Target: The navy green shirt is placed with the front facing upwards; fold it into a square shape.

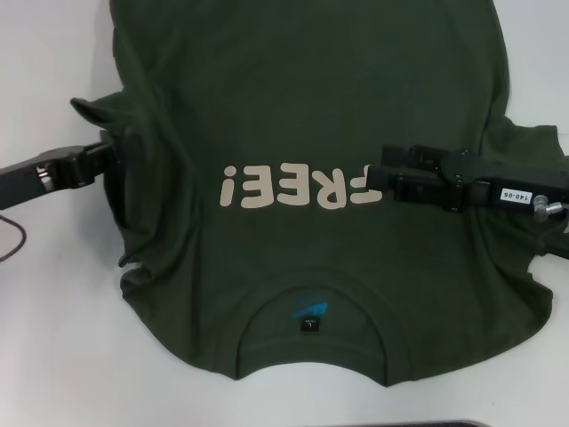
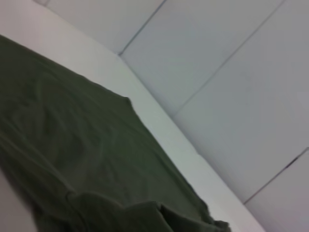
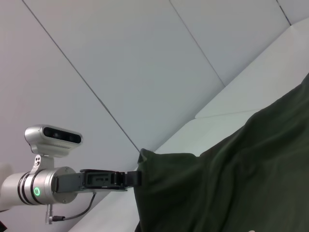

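Two grippers work the shirt (image 1: pixel 302 116), which lies front up on the white table (image 1: pixel 53 356), collar at 6 o'clock and cream "FREE" lettering (image 1: pixel 293 185) across the middle, reading upside down. The left gripper (image 1: pixel 120 149) sits at 9 o'clock, its jaws clenched on the sleeve edge; the cloth there is bunched and lifted, and the right wrist view shows it pinched at a raised corner. The right gripper (image 1: pixel 384 178) reaches in from 3 o'clock and lies over the chest, its tip at the end of the lettering; it is open and grasps no cloth. A black neck label (image 1: pixel 308 324) sits inside the collar.
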